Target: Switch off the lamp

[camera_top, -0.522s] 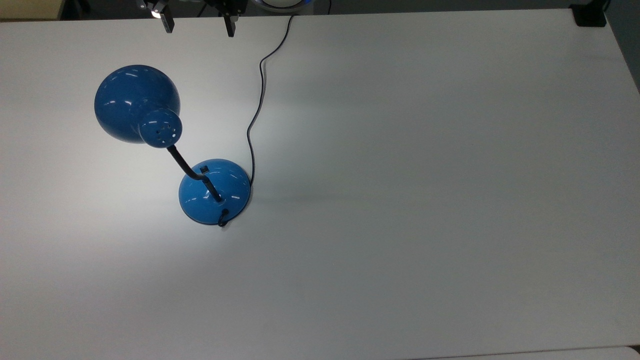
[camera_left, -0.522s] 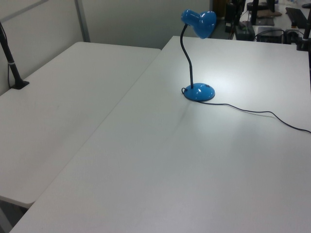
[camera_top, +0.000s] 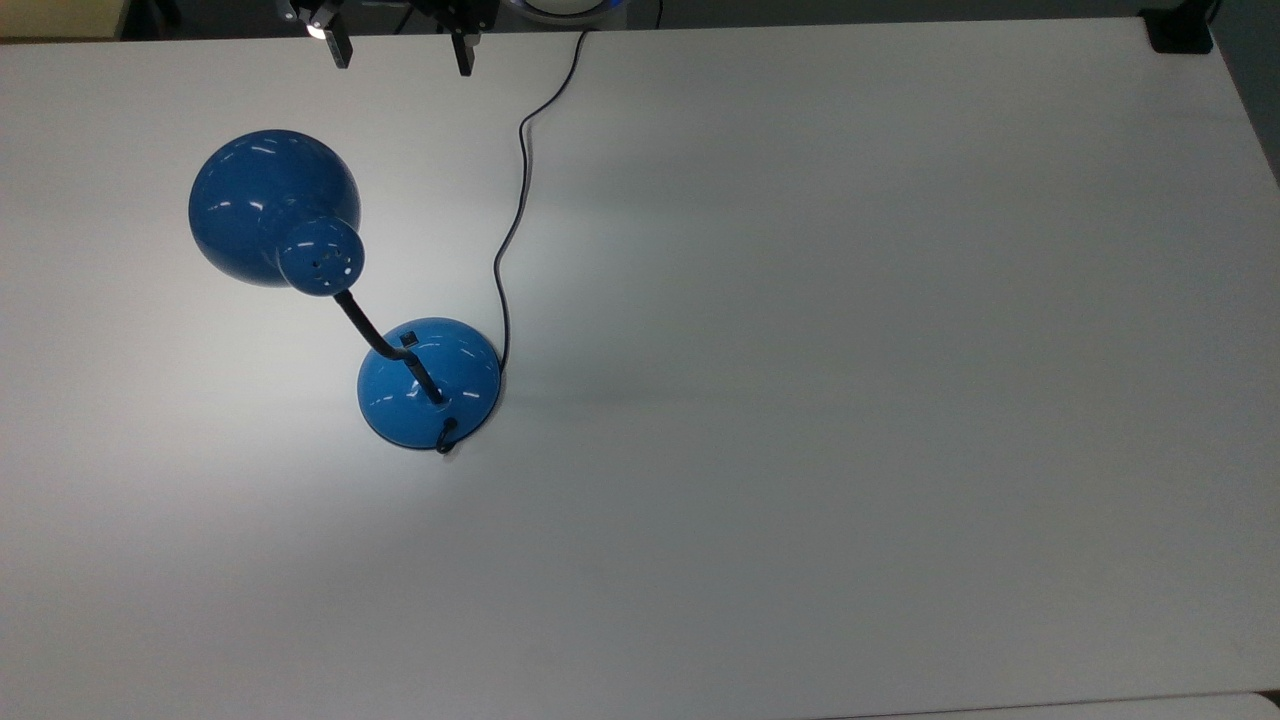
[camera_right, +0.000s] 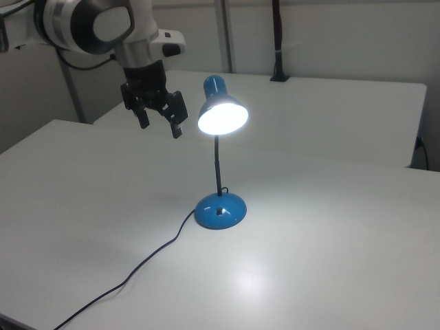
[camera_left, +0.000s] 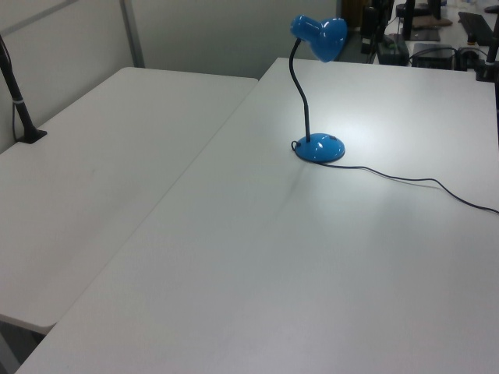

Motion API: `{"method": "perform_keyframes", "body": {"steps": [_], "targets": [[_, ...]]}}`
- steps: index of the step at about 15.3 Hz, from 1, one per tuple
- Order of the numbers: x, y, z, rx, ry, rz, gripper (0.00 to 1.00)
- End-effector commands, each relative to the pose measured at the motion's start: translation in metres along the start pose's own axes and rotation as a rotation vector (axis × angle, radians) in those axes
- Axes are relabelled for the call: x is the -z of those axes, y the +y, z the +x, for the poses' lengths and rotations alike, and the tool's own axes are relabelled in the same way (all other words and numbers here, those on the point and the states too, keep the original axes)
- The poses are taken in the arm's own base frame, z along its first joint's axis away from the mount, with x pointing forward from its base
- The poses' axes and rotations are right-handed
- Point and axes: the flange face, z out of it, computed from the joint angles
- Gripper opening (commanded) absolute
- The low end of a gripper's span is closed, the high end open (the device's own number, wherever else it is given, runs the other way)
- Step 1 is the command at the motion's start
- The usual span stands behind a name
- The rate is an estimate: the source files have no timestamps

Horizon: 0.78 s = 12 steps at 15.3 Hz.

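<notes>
In the top view, the black two-finger end effector [camera_top: 397, 45] sits at the upper edge of the frame, its fingers spread wide and holding nothing. The glossy blue desk lamp with its dome shade [camera_top: 272, 205], black gooseneck and round blue base [camera_top: 430, 385] stands on the white worktop [camera_top: 850, 350], below the end effector and a little toward the top view's left for the shade. A small black switch [camera_top: 406, 341] lies on the side of the base nearest the end effector. One thin black cord [camera_top: 512, 230] runs from the base up past the end effector's right in the top view.

In the left view, the lamp [camera_left: 318, 93] stands upright on the near worktop, its cord trailing toward the left view's right. A second white worktop [camera_left: 93, 156] adjoins it.

In the right view, the end effector [camera_right: 159, 118] hangs in the air, open and empty, level with the shade and just to the right view's left of it. The bulb is lit. The base [camera_right: 220, 210] lies well below the end effector and to its right in the right view.

To do the step well, I judge the arm should come down clear of the shade and gooseneck, then press one fingertip squarely on the switch, pushing straight down so the light base does not slide or tip.

Count: one lamp, one switch, one cord, one end effector, two worktops.
</notes>
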Motion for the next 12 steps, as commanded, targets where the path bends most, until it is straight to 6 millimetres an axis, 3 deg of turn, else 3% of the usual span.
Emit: {"method": "perform_keyframes", "body": {"steps": [1, 3, 9, 11, 12], "targets": [[0.001, -0.003, -0.002, -0.004, 0.011, 0.005, 1.00], [0.003, 0.001, -0.003, 0.018, 0.011, 0.005, 1.00], [-0.004, 0.034, -0.023, 0.440, -0.127, 0.015, 1.00], [-0.022, 0.043, -0.025, 0.481, -0.176, -0.037, 1.00], [-0.038, 0.048, -0.026, 0.487, -0.208, -0.076, 0.90]]}}
